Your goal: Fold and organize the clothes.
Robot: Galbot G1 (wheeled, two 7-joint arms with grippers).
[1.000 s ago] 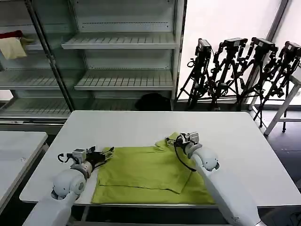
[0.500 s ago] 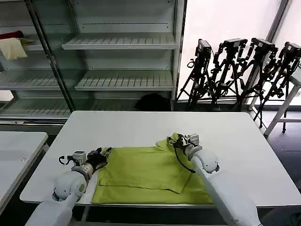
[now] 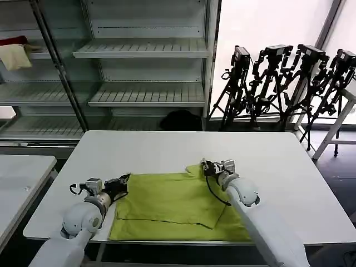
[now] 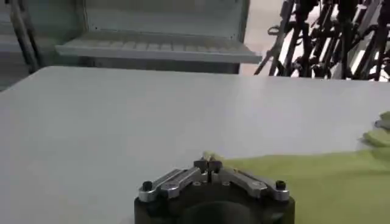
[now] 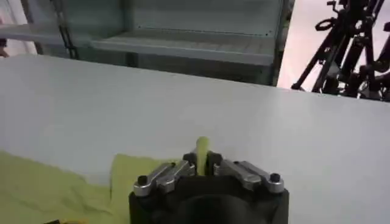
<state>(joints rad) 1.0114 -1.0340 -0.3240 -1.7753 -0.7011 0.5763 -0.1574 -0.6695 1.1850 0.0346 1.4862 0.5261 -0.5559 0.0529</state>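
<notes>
On a white rectangular table (image 3: 167, 147), a lime-green short-sleeved cotton T-shirt (image 3: 175, 206) spread flat along the near edge, partly folded, one layer lapped over another with a diagonal fold line toward 5 o'clock. At the shirt's 9 o'clock corner, the left gripper (image 3: 123, 180), low over the tabletop, fingers pressed together on the far left corner of the green fabric; in the left wrist view, the left gripper (image 4: 208, 162) with metal fingertips meeting on a small tip of cloth, the rest of the T-shirt (image 4: 317, 182) trailing off to one side across the pale table (image 4: 122, 115). At the shirt's 1 o'clock corner, the right gripper (image 3: 204, 166), clamped likewise on a bunched sleeve or corner raised slightly off the surface; in the right wrist view, the right gripper (image 5: 202, 159) with a narrow upright strip of green pinched between closed fingers, more of the T-shirt (image 5: 49, 189) lying beneath and beside. Behind the table at 12 o'clock, grey metal shelving (image 3: 144, 50); at 2 o'clock, a row of black tripods (image 3: 289, 78) against a bright window.
</notes>
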